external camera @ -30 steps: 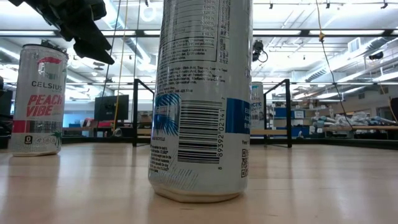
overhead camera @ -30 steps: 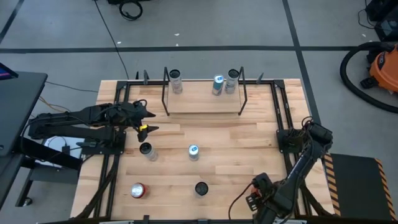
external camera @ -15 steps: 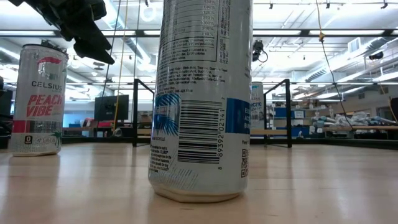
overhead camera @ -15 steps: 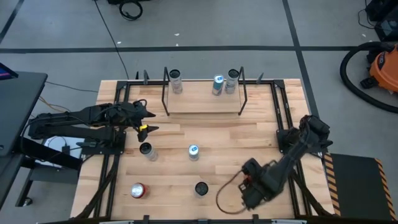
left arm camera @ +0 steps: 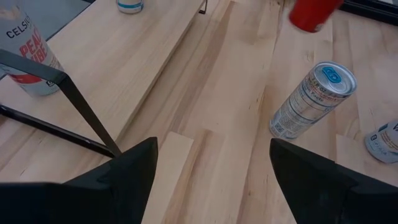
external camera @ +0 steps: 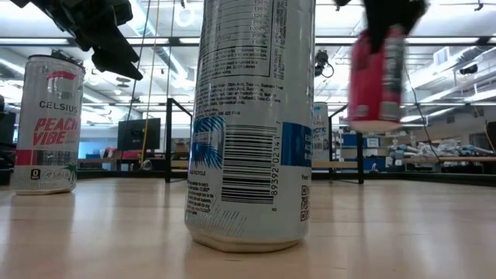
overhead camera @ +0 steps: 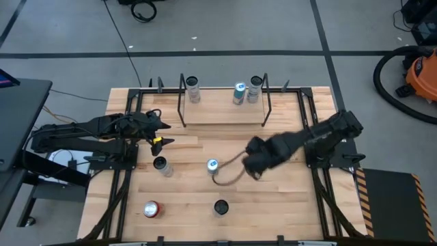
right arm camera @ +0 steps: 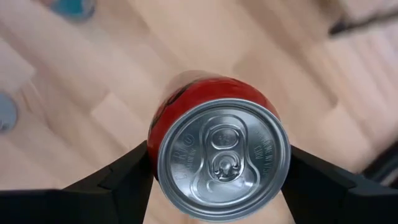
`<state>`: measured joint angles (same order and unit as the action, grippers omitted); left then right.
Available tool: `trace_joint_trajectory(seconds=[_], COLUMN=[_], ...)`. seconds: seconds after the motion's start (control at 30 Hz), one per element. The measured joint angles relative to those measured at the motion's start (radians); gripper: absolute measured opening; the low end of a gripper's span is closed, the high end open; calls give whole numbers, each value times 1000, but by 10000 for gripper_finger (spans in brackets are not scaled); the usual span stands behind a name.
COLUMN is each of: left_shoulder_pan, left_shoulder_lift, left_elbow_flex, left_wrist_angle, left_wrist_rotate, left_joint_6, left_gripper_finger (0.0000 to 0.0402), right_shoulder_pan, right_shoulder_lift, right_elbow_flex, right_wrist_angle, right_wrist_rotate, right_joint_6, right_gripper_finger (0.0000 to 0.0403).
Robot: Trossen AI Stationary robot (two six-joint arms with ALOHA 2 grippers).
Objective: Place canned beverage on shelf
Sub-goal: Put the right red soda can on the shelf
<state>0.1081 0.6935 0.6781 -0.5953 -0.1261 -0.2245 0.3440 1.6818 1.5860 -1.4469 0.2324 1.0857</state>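
Above mid-table, right claw (right arm camera: 217, 168) pinching blurred red can (right arm camera: 219, 149), label unreadable.

Around your wooden table (overhead camera: 273, 198) you've got grey concrete floor (overhead camera: 225, 27) crossed by dark lines, with an orange shop vacuum (overhead camera: 418, 75) off at one side and a black cable (overhead camera: 143, 9) coiled beyond the far edge. Look level across and it's an open workshop: bright ceiling strip lights (external camera: 155, 35), cluttered benches (external camera: 434, 159) at the back.
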Motion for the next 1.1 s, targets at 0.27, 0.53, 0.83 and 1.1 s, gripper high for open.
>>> trace_joint_trajectory(seconds=[0.27, 0.53, 0.83, 1.1], left_shoulder_pan=[0, 0, 0, 0], left_shoulder_lift=[0, 0, 0, 0], left_elbow_flex=[0, 0, 0, 0], left_wrist_angle=[-1, -13, -35, -39], left_wrist_rotate=[0, 0, 0, 0], left_joint_6=[-33, -53, -74, -79], left_gripper_finger=[311, 311, 311, 311], right_shoulder_pan=[-225, -425, -559, -637], right_shoulder_lift=[-6, -4, 1, 1], right_elbow_flex=[0, 0, 0, 0], right_wrist_angle=[122, 278, 614, 789], right_wrist_rotate=[13, 6, -68, -99], right_joint_6=[-370, -697, -1130, -1375], right_gripper_finger=[297, 297, 297, 297])
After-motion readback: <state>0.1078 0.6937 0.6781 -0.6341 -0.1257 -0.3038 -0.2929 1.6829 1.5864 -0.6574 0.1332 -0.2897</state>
